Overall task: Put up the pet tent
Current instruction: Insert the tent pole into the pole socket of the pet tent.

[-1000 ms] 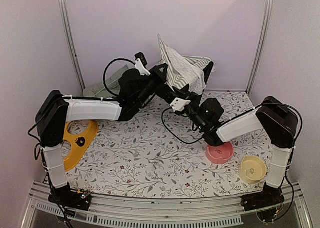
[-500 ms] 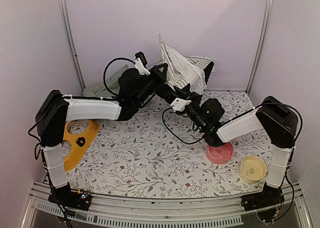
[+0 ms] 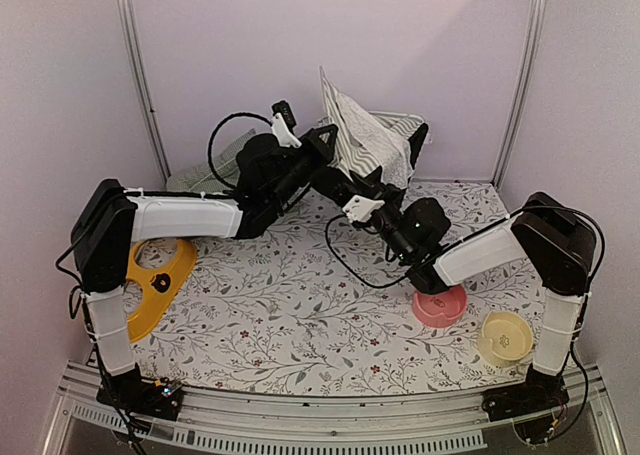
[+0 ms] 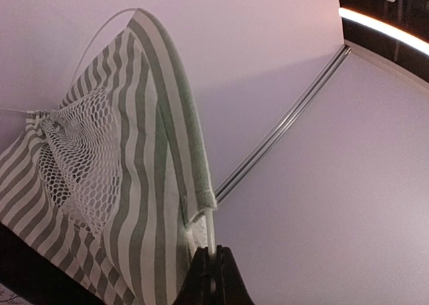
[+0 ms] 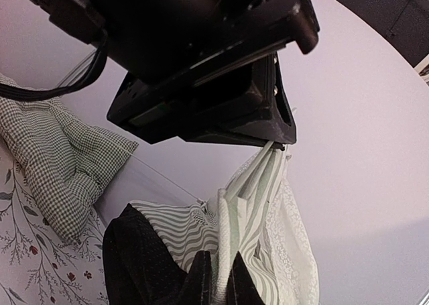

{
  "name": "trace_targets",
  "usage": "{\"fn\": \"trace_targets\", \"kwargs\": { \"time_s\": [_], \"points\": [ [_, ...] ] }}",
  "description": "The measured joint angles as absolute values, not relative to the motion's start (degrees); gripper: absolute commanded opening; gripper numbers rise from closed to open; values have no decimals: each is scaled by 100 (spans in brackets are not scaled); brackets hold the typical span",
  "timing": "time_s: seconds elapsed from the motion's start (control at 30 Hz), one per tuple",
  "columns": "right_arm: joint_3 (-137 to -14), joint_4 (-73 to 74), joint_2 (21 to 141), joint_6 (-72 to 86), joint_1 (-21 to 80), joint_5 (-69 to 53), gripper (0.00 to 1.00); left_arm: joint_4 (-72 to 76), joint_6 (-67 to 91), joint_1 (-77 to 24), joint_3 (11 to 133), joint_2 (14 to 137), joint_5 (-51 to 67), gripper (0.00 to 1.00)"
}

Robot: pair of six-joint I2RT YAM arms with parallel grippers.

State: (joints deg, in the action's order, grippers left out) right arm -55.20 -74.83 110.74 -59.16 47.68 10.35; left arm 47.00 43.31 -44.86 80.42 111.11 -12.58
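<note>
The pet tent (image 3: 368, 140), green-and-white striped fabric with white mesh, stands half raised against the back wall. In the left wrist view its striped panel (image 4: 144, 151) and mesh (image 4: 80, 144) rise to a curved peak. My left gripper (image 4: 212, 255) is shut on a thin white pole (image 4: 212, 228) that sticks out of the tent's edge sleeve; from above this gripper (image 3: 328, 133) is at the tent's left side. Just below it, my right gripper (image 3: 338, 178) is shut on a white padded seam of the tent (image 5: 224, 238), with a black fabric part (image 5: 137, 258) beside it.
A green checked cushion (image 3: 205, 175) lies at the back left, also in the right wrist view (image 5: 53, 164). A yellow flat piece (image 3: 155, 280) lies at the left edge. A pink bowl (image 3: 440, 305) and a cream bowl (image 3: 505, 337) sit at the front right. The mat (image 3: 280, 305) is flower-patterned.
The left gripper and the tent's peak have barely moved. Both grips are unchanged.
</note>
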Motion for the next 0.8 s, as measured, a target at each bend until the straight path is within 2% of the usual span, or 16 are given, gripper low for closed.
{"fn": "trace_targets", "kwargs": {
  "time_s": [0.8],
  "points": [
    [-5135,-8342,11236,-5940,4840,1238,0,4495,4654,-4484,8073,11111,-873,0]
  ]
}}
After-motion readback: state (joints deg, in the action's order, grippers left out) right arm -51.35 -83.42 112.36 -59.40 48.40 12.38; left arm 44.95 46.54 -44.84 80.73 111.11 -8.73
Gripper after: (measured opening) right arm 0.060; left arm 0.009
